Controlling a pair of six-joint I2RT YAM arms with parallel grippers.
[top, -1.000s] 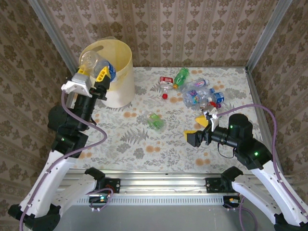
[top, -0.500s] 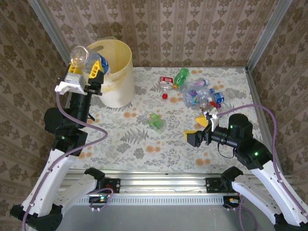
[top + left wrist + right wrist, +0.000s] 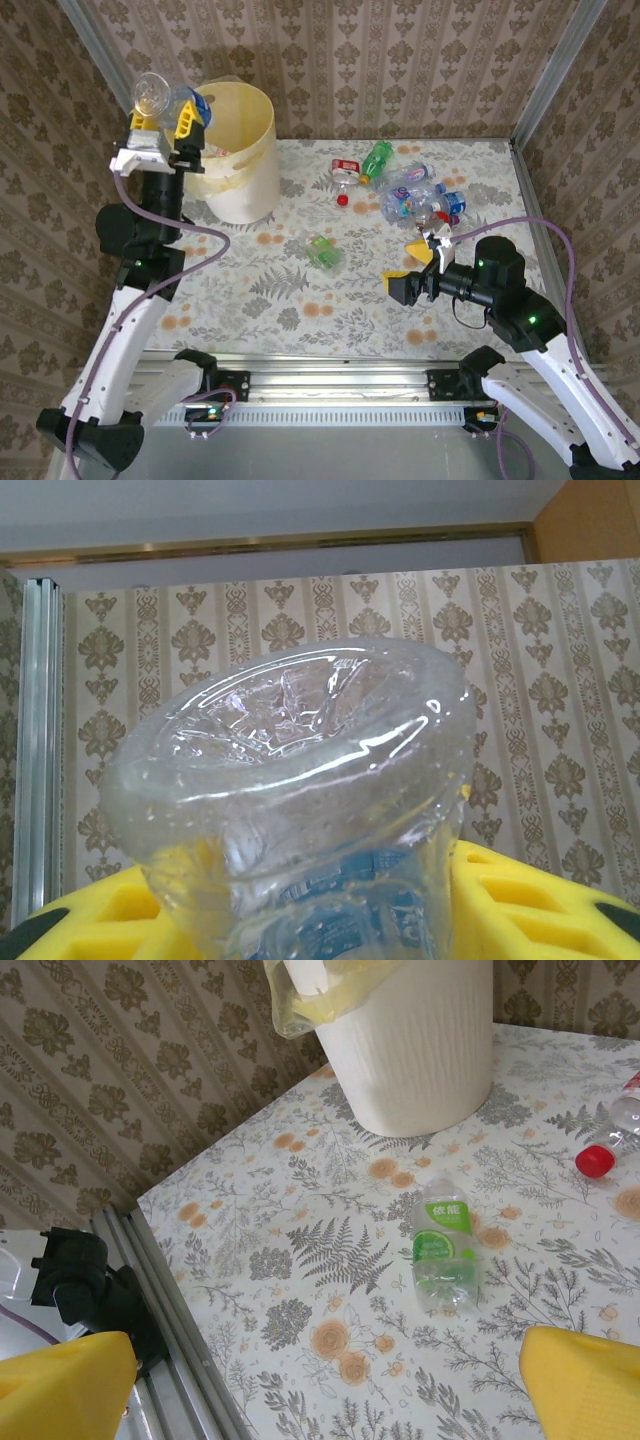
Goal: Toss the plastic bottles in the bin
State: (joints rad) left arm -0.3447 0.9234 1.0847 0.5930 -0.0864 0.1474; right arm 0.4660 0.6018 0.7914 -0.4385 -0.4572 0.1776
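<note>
My left gripper is raised beside the left rim of the pale yellow bin, shut on a clear bottle with a blue label. That bottle's base sits close in front of the left wrist camera, between the yellow fingers. My right gripper hangs open over the table's right half with nothing between its fingers. A green-labelled bottle lies alone mid-table, and it is the green-labelled bottle in the right wrist view. Several bottles are heaped at the back right.
A red-capped bottle and a green bottle lie at the left end of the heap. The bin has a yellow liner bag folded over its rim. Patterned walls close the table in on three sides.
The left arm has lifted and swung left with the blue-labelled bottle, from over the bin's left rim to outside and above it. The right arm has stayed still.
</note>
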